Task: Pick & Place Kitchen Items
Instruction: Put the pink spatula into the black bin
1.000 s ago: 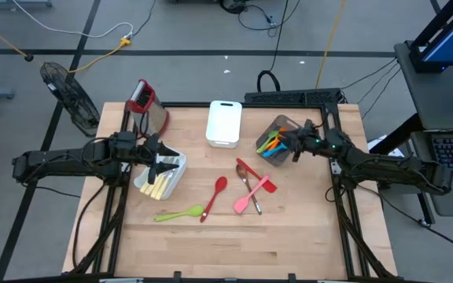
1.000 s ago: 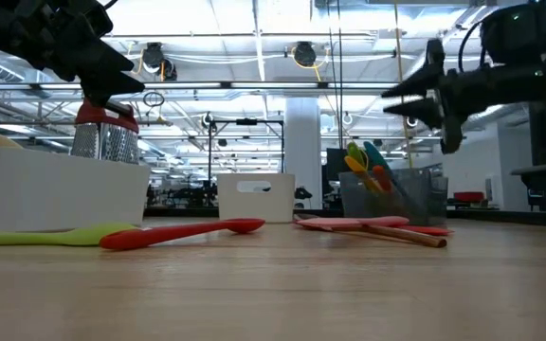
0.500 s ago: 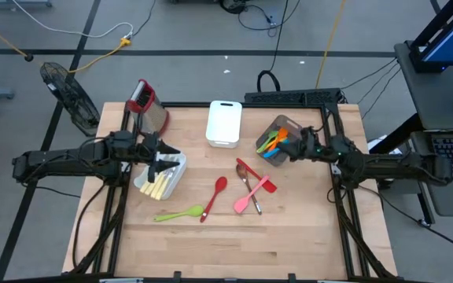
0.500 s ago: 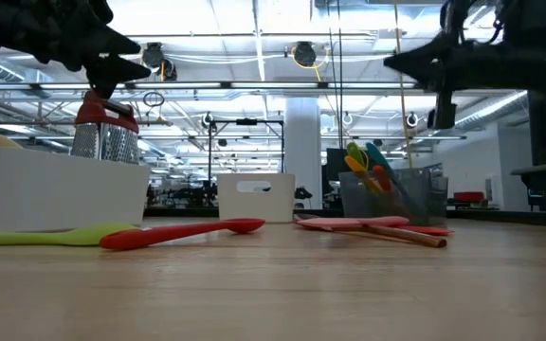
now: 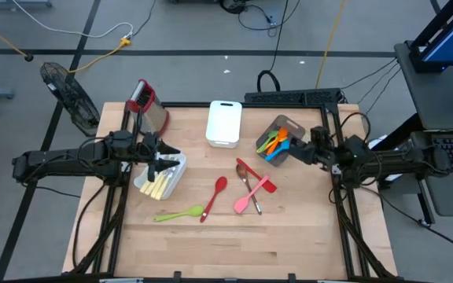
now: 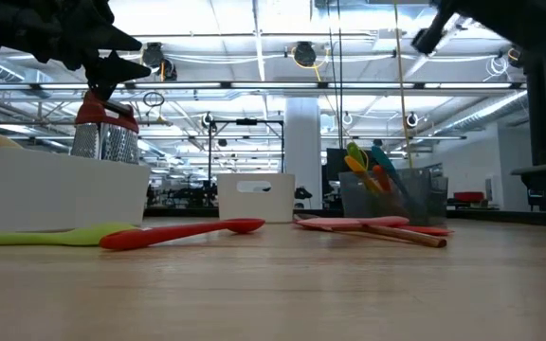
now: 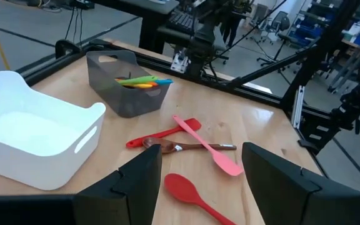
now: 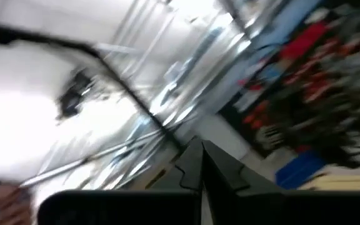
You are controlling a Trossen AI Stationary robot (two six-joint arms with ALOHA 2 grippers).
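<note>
Several utensils lie on the wooden table: a green spoon (image 5: pixel 179 213), a red spoon (image 5: pixel 215 195), a pink spatula (image 5: pixel 254 198), a red spatula (image 5: pixel 245 168) and a wooden-handled piece (image 5: pixel 252 191). Green, orange and blue utensils stand in the grey bin (image 5: pixel 277 140). Pale-yellow-handled cutlery lies in the white bin (image 5: pixel 162 179). My left gripper (image 5: pixel 160 161) hangs open and empty over that white bin. My right gripper (image 5: pixel 298 150) is shut and empty, tipped upward beside the grey bin's right side.
A second white bin (image 5: pixel 224 123) stands at the far middle. A steel box grater with a red top (image 5: pixel 147 106) stands at the far left. Bare table lies along the near edge (image 5: pixel 234 251). Cables and frame bars run behind the far edge.
My right gripper has drawn back from over the grey bin toward the table's right edge, risen and tipped its fingers upward; it holds nothing. The utensils in the grey bin stay in place.
</note>
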